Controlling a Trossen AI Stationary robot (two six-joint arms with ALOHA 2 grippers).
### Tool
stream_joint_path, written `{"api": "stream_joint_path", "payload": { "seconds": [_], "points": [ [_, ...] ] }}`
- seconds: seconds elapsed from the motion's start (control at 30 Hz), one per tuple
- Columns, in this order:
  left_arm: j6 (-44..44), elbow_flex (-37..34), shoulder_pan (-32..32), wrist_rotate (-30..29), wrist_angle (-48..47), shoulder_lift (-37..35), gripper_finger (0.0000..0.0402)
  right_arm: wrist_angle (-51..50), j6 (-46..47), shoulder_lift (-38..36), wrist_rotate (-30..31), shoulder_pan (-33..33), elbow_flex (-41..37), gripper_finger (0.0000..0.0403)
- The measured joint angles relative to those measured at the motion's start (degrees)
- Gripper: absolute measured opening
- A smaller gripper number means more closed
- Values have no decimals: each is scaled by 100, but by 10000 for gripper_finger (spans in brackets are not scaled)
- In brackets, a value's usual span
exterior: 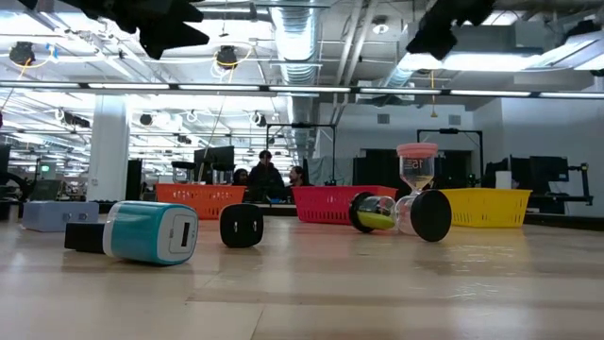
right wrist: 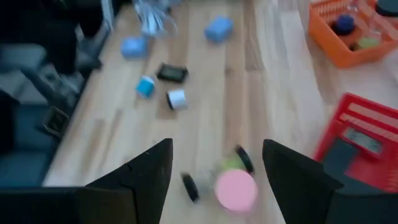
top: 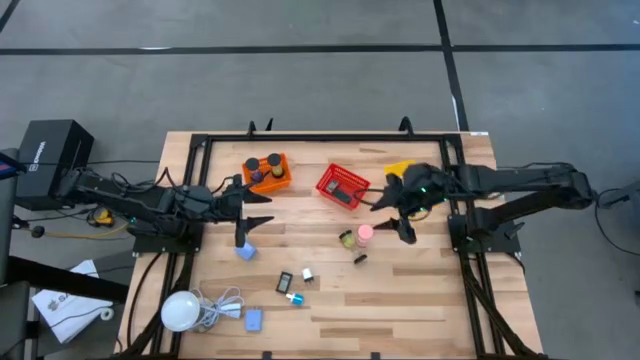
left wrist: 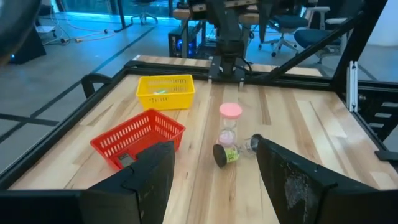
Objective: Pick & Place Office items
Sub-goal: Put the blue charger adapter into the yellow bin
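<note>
Right pincer [top: 392, 214] hovers over the wooden desk [top: 420, 300], fingers spread wide, holding nothing; the pink-capped cylinder [top: 366, 233] stands just beside it, with a clear, black-capped cylinder [left wrist: 235, 151] lying on its side next to that. Left pincer [top: 255, 208] hangs open and empty near the orange mesh basket [top: 267, 173]. A light-blue squarish piece [top: 246, 252] lies just beside it. A flat black rectangle [top: 284, 283] and small blocks lie mid-desk.
</note>
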Motion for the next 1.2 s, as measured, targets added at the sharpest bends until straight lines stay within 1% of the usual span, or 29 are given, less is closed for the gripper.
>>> {"api": "stream_joint_path", "payload": {
  "seconds": [0.03, 0.13, 0.2, 0.27, 0.4, 0.5, 0.57, 0.6, 0.67, 0.73, 0.8, 0.87, 0.93, 1.07, 1.13, 1.2],
  "points": [
    [-11, 0, 0, 70, -1, 0, 223, 287, 158, -76, 31, 112, -166, 240],
    [-18, 0, -38, 525, 87, 200, 223, 1063, 588, -143, 294, 500, -553, 240],
    [-24, -4, -126, 736, 314, 493, 223, 1258, 708, -123, 367, 784, -700, 240],
    [-23, -4, -237, 806, 647, 865, 223, 1133, 672, -48, 514, 1075, -734, 240],
    [-62, 12, -454, 1044, 1264, 1705, 223, 1000, 646, -99, 1182, 1641, -748, 240],
    [-332, 223, -644, 1102, 1337, 2256, 223, 676, 786, -448, 1261, 1984, -750, 240],
    [-466, 401, -780, 1100, 1345, 2577, 223, 405, 894, -774, 1439, 2196, -740, 240],
    [-485, 504, -840, 1098, 1355, 2740, 223, 234, 903, -936, 1641, 2305, -739, 240],
    [-486, 705, -957, 1098, 1371, 3055, 223, -80, 803, -1227, 2238, 2508, -743, 240],
    [-486, 896, -1076, 1097, 1429, 3382, 223, -29, 773, -1463, 2940, 2662, -877, 240],
    [-458, 977, -1191, 1098, 1436, 3729, 223, 250, 775, -1669, 3451, 2764, -1192, 240],
    [-441, 968, -1238, 1101, 1370, 4057, 223, 919, 776, -1755, 3742, 2826, -1568, 240],
    [-598, 970, -1239, 1264, 1398, 4345, 223, 1551, 775, -1766, 3754, 2854, -1946, 240],
    [-1176, 970, -1261, 2028, 1521, 4761, 223, 2624, 757, -1536, 3747, 2949, -2487, 240],
    [-1331, 971, -1386, 2145, 1663, 4916, 223, 2839, 570, -1371, 3742, 2944, -2549, 240],
    [-1305, 979, -1521, 2156, 1786, 5098, 223, 3014, 493, -1251, 3740, 2898, -2549, 240]
  ]
}}
